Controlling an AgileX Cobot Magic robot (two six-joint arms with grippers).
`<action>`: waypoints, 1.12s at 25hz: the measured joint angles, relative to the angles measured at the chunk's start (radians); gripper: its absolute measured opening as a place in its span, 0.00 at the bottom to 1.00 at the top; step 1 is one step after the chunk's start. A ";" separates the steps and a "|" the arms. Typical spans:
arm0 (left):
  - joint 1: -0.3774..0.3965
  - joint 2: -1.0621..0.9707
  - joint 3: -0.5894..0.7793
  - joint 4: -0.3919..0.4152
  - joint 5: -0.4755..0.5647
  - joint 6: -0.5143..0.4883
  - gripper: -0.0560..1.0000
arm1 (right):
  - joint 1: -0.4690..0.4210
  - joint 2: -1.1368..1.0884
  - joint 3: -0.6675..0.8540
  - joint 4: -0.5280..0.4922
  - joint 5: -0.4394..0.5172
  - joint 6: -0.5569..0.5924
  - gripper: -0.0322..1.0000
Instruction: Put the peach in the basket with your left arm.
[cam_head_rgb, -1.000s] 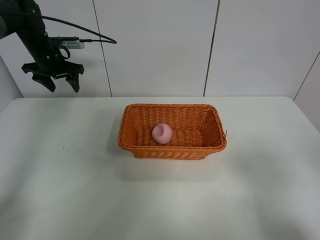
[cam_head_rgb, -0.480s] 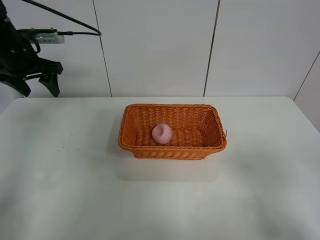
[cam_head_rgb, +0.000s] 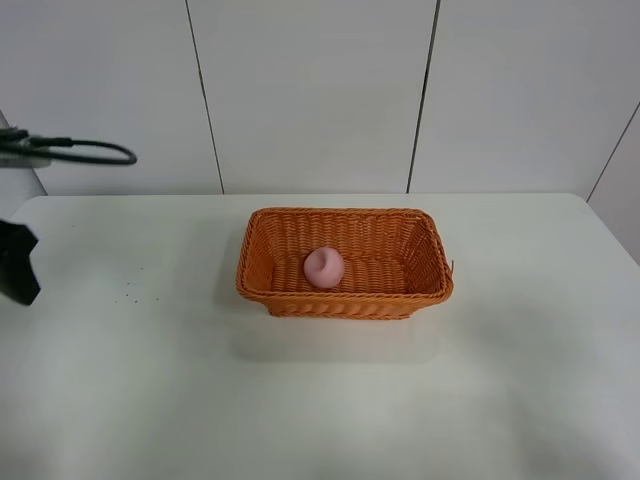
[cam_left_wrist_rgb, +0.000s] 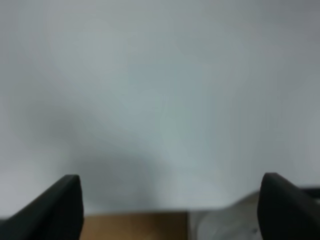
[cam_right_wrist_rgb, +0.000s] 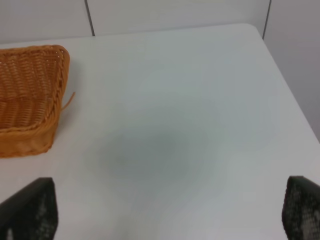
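The pale pink peach (cam_head_rgb: 324, 267) lies inside the orange wicker basket (cam_head_rgb: 420, 255) in the middle of the white table. The left arm has drawn back to the far left edge of the high view, where only a black part (cam_head_rgb: 18, 262) and its cable (cam_head_rgb: 80, 150) show. My left gripper (cam_left_wrist_rgb: 170, 205) is open and empty, its two black fingertips (cam_left_wrist_rgb: 60, 205) wide apart over blurred table. My right gripper (cam_right_wrist_rgb: 170, 212) is open and empty, with its fingertips (cam_right_wrist_rgb: 30, 207) at the corners of its view. The basket's end (cam_right_wrist_rgb: 30, 100) shows in the right wrist view.
The white table (cam_head_rgb: 320, 400) spans the view, with a white panelled wall (cam_head_rgb: 320, 90) behind it. The table's right edge (cam_right_wrist_rgb: 290, 95) shows in the right wrist view.
The left arm has swung away from the wall area, leftward, almost out of the high view. The peach and basket have not moved.
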 joint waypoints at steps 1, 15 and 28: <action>0.000 -0.054 0.048 0.007 0.000 0.000 0.83 | 0.000 0.000 0.000 0.000 0.000 0.000 0.70; 0.000 -0.813 0.440 0.014 -0.067 0.006 0.83 | 0.000 0.000 0.000 0.000 0.000 0.000 0.70; 0.000 -1.183 0.474 -0.026 -0.111 0.006 0.83 | 0.000 0.000 0.000 0.000 0.000 0.000 0.70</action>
